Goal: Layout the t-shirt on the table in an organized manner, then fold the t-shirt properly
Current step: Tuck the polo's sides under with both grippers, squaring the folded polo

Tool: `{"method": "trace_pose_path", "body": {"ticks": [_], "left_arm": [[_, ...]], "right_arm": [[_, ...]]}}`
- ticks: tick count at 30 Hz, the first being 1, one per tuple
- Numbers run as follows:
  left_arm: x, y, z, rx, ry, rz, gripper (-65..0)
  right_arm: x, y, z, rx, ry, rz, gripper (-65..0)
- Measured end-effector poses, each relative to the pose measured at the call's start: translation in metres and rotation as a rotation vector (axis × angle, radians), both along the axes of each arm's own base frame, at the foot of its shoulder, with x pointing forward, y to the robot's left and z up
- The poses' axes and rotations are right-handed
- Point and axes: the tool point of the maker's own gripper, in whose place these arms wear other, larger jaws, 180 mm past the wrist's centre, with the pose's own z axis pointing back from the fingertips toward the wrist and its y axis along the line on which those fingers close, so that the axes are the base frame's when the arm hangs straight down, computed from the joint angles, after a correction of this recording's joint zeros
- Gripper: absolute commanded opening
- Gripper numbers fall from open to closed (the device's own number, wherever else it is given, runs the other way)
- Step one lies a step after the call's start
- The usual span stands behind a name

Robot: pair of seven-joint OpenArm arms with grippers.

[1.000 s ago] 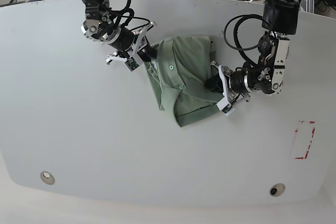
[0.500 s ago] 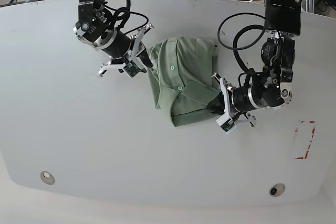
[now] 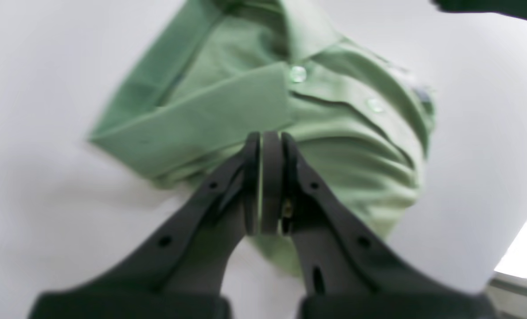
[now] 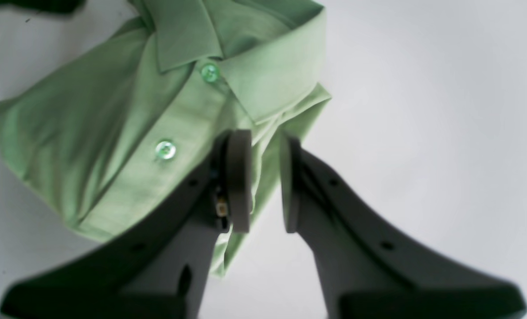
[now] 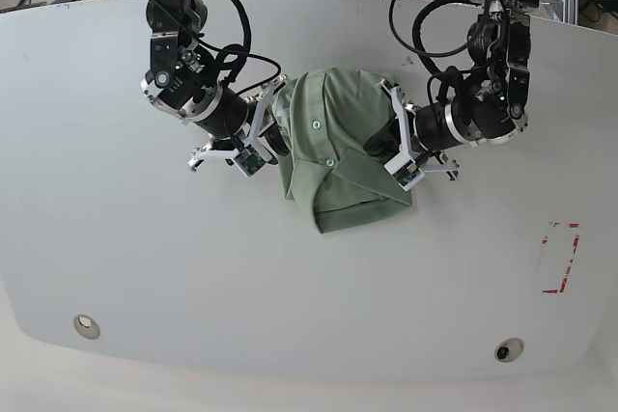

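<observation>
Since the earlier frames both arms have been drawn in against the bundled t-shirt (image 5: 340, 147), whose lower edge has stayed about where it was on the table (image 5: 145, 277). The left gripper (image 3: 265, 146) is seen shut over one side of the shirt near the collar; whether fabric is pinched cannot be told. The right gripper (image 4: 263, 153) is held narrowly parted at the collar side, nothing visibly gripped, the shirt's long axis lying between them.

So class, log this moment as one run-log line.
stage: folding | t-shirt: bundled on table | left gripper: jaws shut at shirt edge | right gripper: jaws slightly apart by collar

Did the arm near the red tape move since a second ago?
Yes. The left gripper has swung up and away from the red tape, further onto the shirt.
</observation>
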Motion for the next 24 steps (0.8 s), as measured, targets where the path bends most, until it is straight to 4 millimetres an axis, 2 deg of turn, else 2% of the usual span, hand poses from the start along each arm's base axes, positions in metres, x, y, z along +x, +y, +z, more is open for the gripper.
{"method": "trace_pose_path", "body": {"ticks": [5,9,13,15,21,24], "left_arm": [[-0.017,-0.015,-0.015,-0.075,0.056,0.013,-65.0],[-0.021,-0.013,-0.036,-0.098,0.118,0.036,-65.0],[-0.025,-0.003,-0.065,-0.110,0.202,0.080,-65.0],[-0.027,0.001,-0.073,-0.131,0.225,0.093,-65.0],[-0.025,0.020,-0.083,-0.165,0.237,0.128,-65.0],[-0.025,0.027,-0.086,-0.167,0.243,0.135,-65.0]], "right_arm": [[0.007,-0.004,-0.018,-0.006,0.048,-0.010,-54.7],[0.006,-0.006,-0.035,-0.012,0.099,-0.018,-54.7],[0.008,0.004,-0.041,0.060,0.092,-0.013,-54.7],[0.007,0.007,-0.046,0.087,0.099,-0.014,-54.7],[-0.005,0.005,-0.079,0.106,0.188,-0.031,-54.7],[-0.005,0.008,-0.081,0.141,0.180,-0.037,-54.7]]}}
